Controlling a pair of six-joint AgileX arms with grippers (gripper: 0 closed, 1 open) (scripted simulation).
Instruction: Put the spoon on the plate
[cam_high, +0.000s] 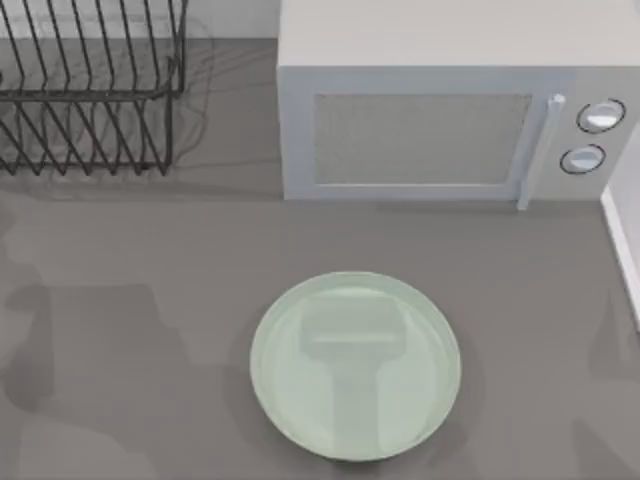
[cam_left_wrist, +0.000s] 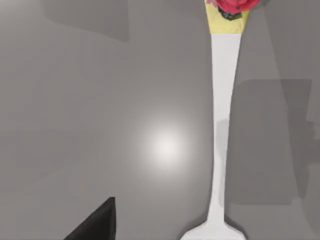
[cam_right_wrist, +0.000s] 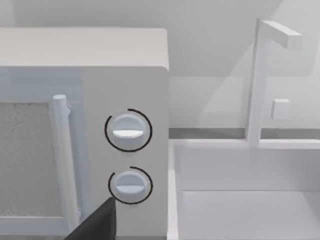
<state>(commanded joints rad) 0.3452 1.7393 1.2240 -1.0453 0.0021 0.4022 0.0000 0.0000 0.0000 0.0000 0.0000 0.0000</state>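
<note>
The pale mint-green plate (cam_high: 355, 300) lies on the grey table, front and centre in the top view, with nothing on it. In the left wrist view the white spoon (cam_left_wrist: 222, 125) lies flat on the grey tabletop. Its red flower ornament (cam_left_wrist: 232, 5) is at one end, and the edge of its bowl (cam_left_wrist: 215, 234) is at the other. A dark part of my left gripper (cam_left_wrist: 97, 225) hangs above the table, off to the side of the spoon and apart from it. A dark part of my right gripper (cam_right_wrist: 97, 225) faces the microwave's knobs.
A white microwave (cam_high: 430, 110) stands at the back, behind the plate, with two knobs (cam_right_wrist: 128, 131) on its right side. A black wire dish rack (cam_high: 85, 85) is at the back left. A white sink (cam_right_wrist: 245, 200) with a tap (cam_right_wrist: 260, 75) lies to the microwave's right.
</note>
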